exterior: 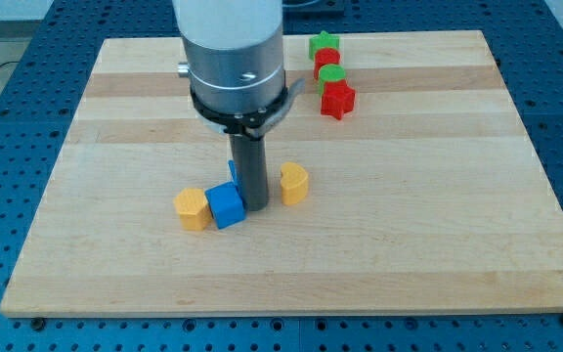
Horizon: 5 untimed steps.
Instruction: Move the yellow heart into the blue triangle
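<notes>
The arm's lowest segment was a broad pale grey cylinder with a small round screw or port on its face and a stub at its left edge. A black ring collar with thin metal clips banded its base. Below hung a straight dark grey rod, ending at my tip.

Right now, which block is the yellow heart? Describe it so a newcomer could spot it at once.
Start at my dark rod near the middle of the wooden board; my tip sits beside the blue cube. The yellow heart stands just to the view's right of the rod. The other yellow block touches the cube's left side; the heart stands alone.
</notes>
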Tool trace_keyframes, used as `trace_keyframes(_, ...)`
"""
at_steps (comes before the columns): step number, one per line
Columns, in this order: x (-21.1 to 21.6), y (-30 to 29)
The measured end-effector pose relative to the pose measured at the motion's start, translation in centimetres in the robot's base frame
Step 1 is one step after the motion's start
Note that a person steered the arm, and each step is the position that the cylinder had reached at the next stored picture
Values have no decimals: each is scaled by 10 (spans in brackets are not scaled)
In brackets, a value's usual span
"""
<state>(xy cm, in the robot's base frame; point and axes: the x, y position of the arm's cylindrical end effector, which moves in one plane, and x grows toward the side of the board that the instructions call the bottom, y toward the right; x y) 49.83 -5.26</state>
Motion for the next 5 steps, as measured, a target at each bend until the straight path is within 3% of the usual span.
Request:
trace_keyframes(2, 8, 19)
trace_keyframes(5, 17, 146)
